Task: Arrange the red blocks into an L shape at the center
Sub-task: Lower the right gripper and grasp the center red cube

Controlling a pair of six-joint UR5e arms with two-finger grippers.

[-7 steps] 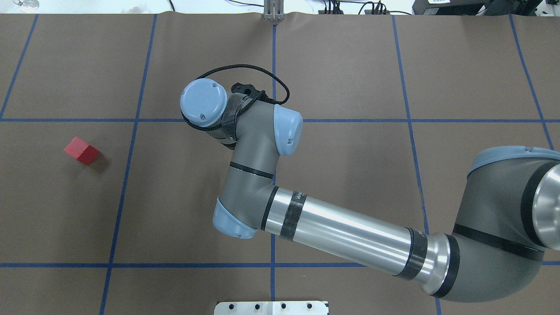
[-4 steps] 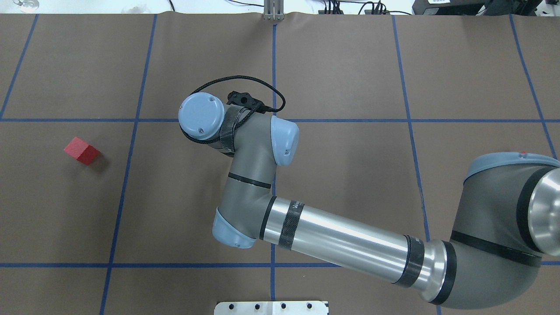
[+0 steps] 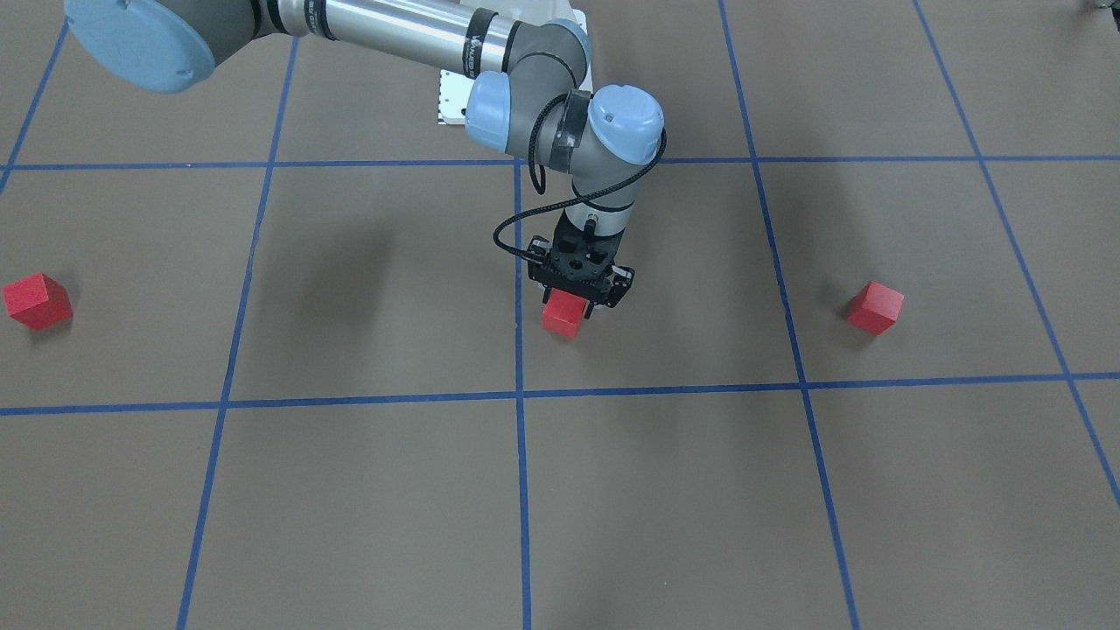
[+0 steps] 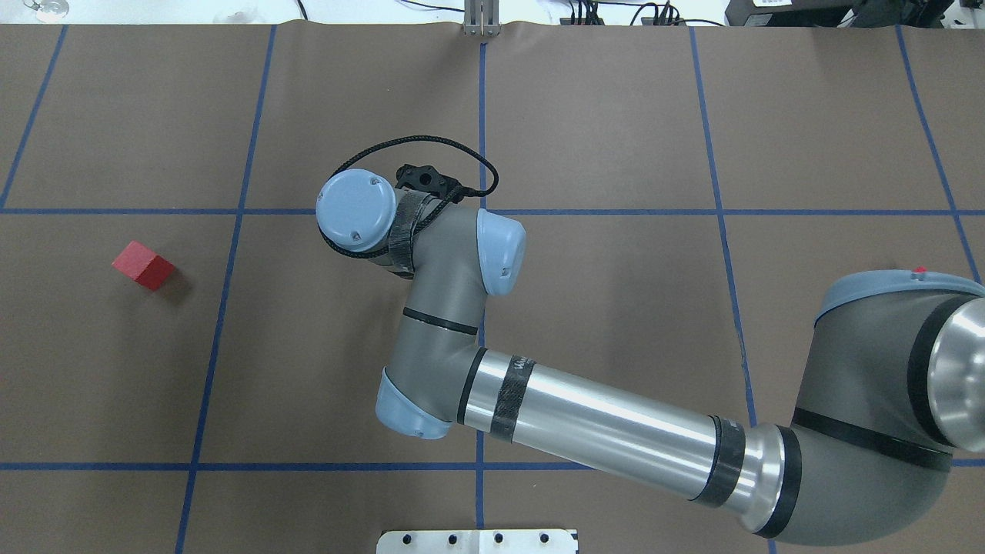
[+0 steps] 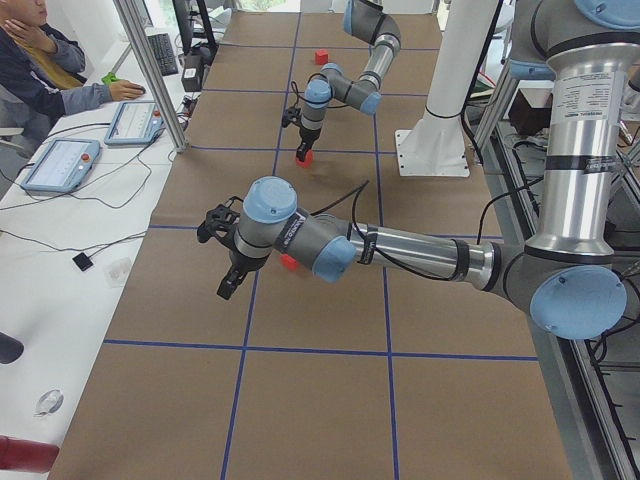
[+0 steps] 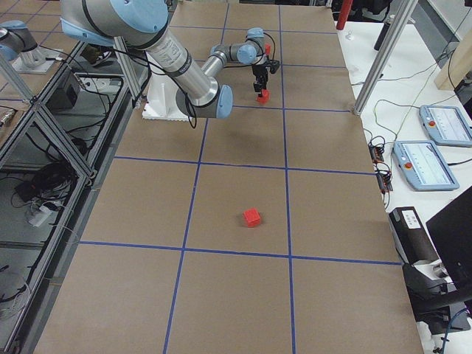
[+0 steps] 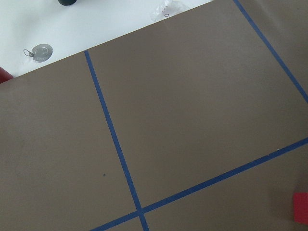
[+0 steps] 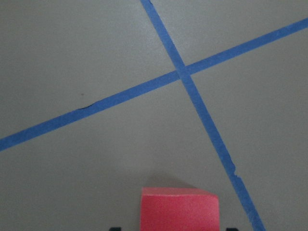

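Observation:
My right gripper [image 3: 570,306] is closing on a red block [image 3: 564,313], low at the brown surface just beside the middle blue line [image 3: 518,350]. The right wrist view shows this block [image 8: 179,209] between the fingertips. In the overhead view the wrist [image 4: 419,223] hides both. A second red block [image 3: 875,307] lies loose on the robot's left side and also shows in the overhead view [image 4: 144,265]. A third red block [image 3: 35,300] lies on the robot's right side. My left gripper [image 5: 226,288] hovers near the second block [image 5: 290,263]; it is open.
The white metal base [image 4: 477,541] sits at the near table edge. The right arm's forearm [image 4: 608,419] stretches low across the right half of the table. An operator [image 5: 50,70] sits at a side table with tablets beyond the far edge.
The right wrist has shifted a little to the left and slightly nearer the robot. The loose block on the left has not moved.

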